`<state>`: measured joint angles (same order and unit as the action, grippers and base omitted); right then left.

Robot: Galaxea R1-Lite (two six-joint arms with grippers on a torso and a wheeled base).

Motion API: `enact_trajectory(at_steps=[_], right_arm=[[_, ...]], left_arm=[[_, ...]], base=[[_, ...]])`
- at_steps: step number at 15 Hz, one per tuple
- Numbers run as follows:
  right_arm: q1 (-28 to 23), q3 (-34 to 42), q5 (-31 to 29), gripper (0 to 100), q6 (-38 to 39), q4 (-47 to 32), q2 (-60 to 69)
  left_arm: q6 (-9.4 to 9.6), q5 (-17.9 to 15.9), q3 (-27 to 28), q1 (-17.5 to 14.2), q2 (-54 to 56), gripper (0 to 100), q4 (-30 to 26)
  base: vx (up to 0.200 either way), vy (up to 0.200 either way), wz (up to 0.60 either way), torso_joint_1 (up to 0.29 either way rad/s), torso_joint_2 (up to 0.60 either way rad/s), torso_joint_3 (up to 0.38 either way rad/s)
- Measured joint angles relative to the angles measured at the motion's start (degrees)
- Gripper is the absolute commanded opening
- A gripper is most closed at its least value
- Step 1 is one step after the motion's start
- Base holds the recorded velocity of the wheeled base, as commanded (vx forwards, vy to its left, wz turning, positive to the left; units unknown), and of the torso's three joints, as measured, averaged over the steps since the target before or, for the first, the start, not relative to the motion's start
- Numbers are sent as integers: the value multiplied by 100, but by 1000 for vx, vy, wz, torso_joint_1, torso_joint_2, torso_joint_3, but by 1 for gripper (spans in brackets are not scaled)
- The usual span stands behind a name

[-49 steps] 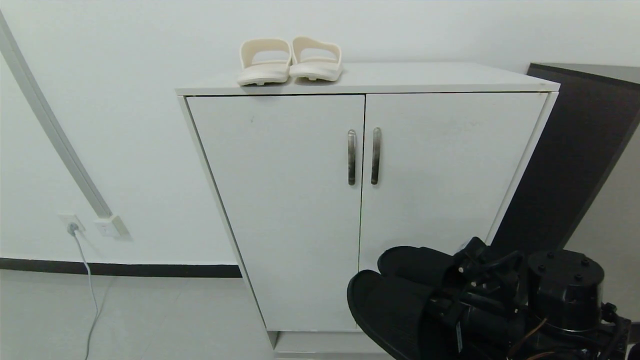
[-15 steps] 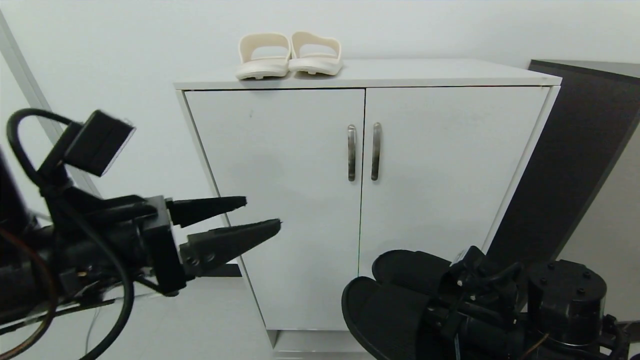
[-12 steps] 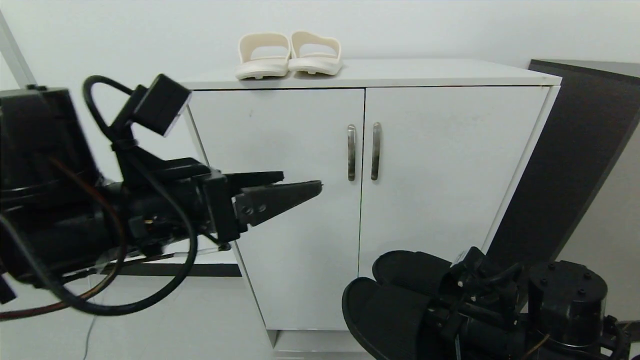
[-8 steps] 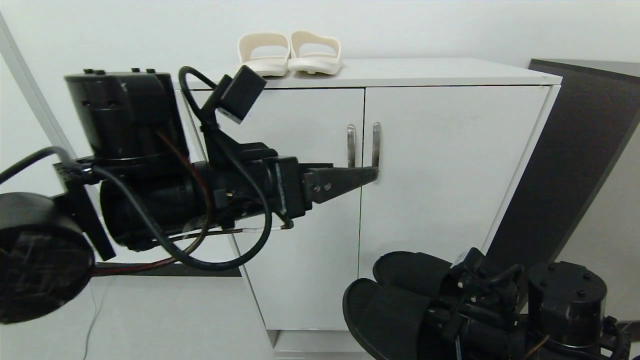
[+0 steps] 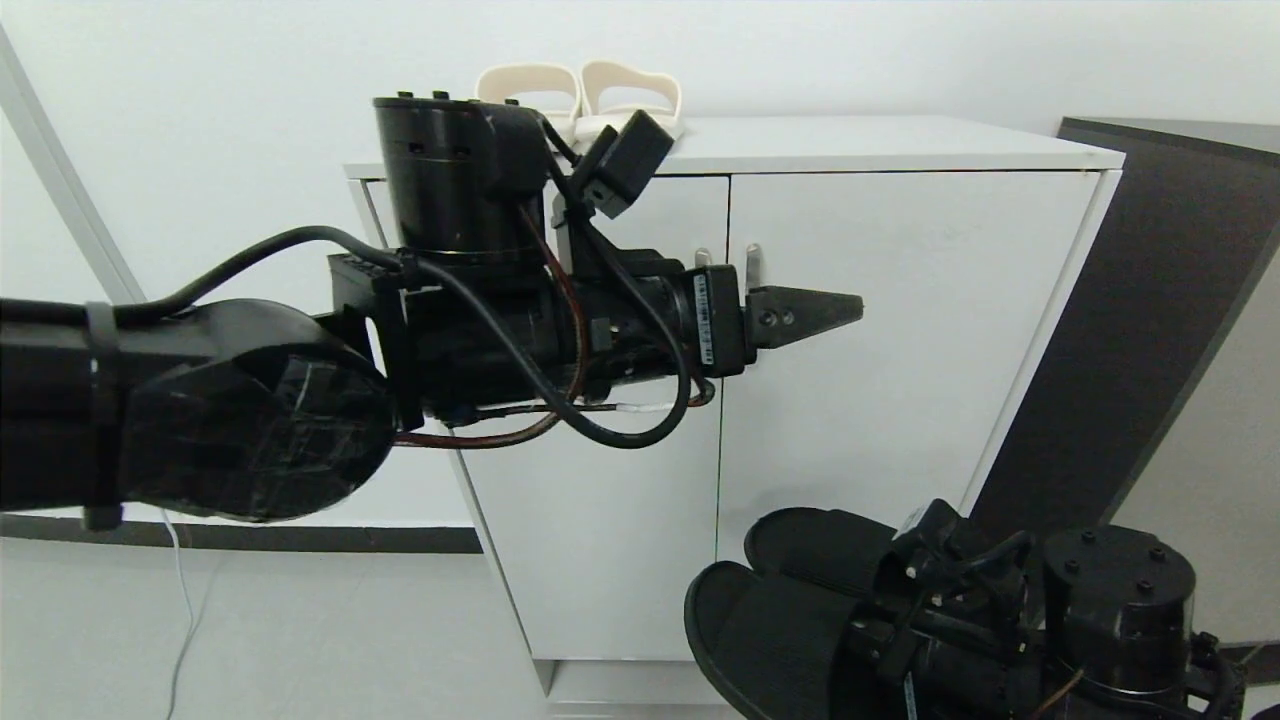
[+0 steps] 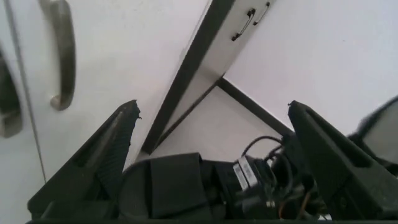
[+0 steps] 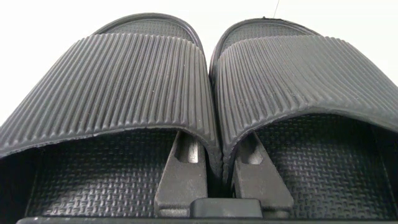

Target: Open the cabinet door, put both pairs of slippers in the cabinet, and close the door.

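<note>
The white cabinet stands against the wall with both doors shut. Its two metal handles meet at the middle and are partly hidden by my left arm. Cream slippers lie on its top. My left gripper hovers open before the right door, just right of the handles. In the left wrist view the left gripper has its fingers wide apart, with one handle off to the side. Low at the right, my right gripper is shut on the inner straps of the black slippers.
A dark grey cabinet stands tight against the white one on the right. A grey strip runs down the wall at the left, with a cable hanging to the floor below it.
My left arm has come in from the left and swept up and right across the cabinet front, past the handles. The right gripper has barely moved with the black slippers.
</note>
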<state>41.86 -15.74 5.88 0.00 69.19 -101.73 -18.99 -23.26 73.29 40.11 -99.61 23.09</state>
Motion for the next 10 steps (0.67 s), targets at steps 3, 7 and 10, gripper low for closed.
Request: enact_trajectory(at_steps=[3, 7, 10], right_arm=[[-7, -9, -7, 0, 0, 5, -33], [-5, -11, -9, 0, 2, -2, -52], [-5, -11, -2, 0, 0, -4, -56]], left_arm=[[35, 586, 488, 33, -279, 100, -346], [28, 1169, 719, -17, -544, 100, -396], [30, 1229, 918, -65, -731, 100, -391]], base=[[0, 0, 0, 0, 0, 0], [0, 0, 0, 0, 0, 0], [0, 0, 0, 0, 0, 0]])
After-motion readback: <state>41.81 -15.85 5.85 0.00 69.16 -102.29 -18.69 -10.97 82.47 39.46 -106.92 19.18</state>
